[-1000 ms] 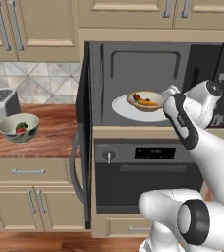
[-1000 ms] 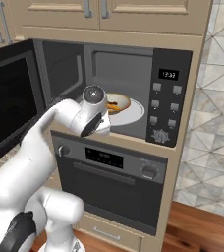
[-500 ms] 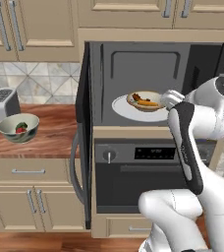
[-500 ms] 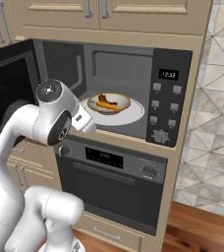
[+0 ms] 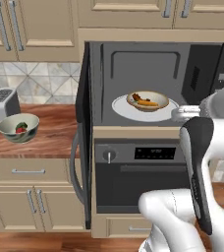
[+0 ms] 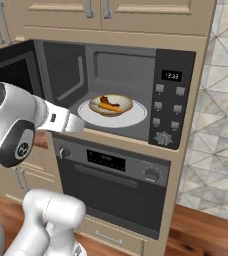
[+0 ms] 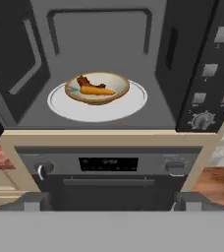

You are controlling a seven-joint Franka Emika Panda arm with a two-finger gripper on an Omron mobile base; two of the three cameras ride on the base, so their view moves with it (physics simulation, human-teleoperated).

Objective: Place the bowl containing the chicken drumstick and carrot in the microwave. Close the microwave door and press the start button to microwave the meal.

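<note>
The cream bowl (image 5: 147,101) (image 6: 111,105) (image 7: 97,87) sits on the white turntable inside the microwave (image 5: 133,69) (image 6: 118,65). In it lie the reddish-brown chicken drumstick (image 7: 86,80) and the orange carrot (image 7: 98,90). The microwave door (image 5: 84,128) (image 6: 8,67) stands swung wide open to the left. My gripper (image 5: 179,113) (image 6: 77,124) (image 7: 106,202) hangs in front of the microwave's opening, outside the cavity and apart from the bowl, open with nothing between its fingers. The black button panel (image 6: 168,107) (image 7: 210,74) is at the microwave's right.
A black oven (image 5: 143,170) (image 6: 113,172) with knobs sits right under the microwave. On the wooden counter to the left stand a grey-green bowl of vegetables (image 5: 18,127) and a toaster (image 5: 1,106). Cabinets run above and below.
My hand has drawn back out of the microwave, away from the bowl. The bowl stays on the turntable and the door has not moved.
</note>
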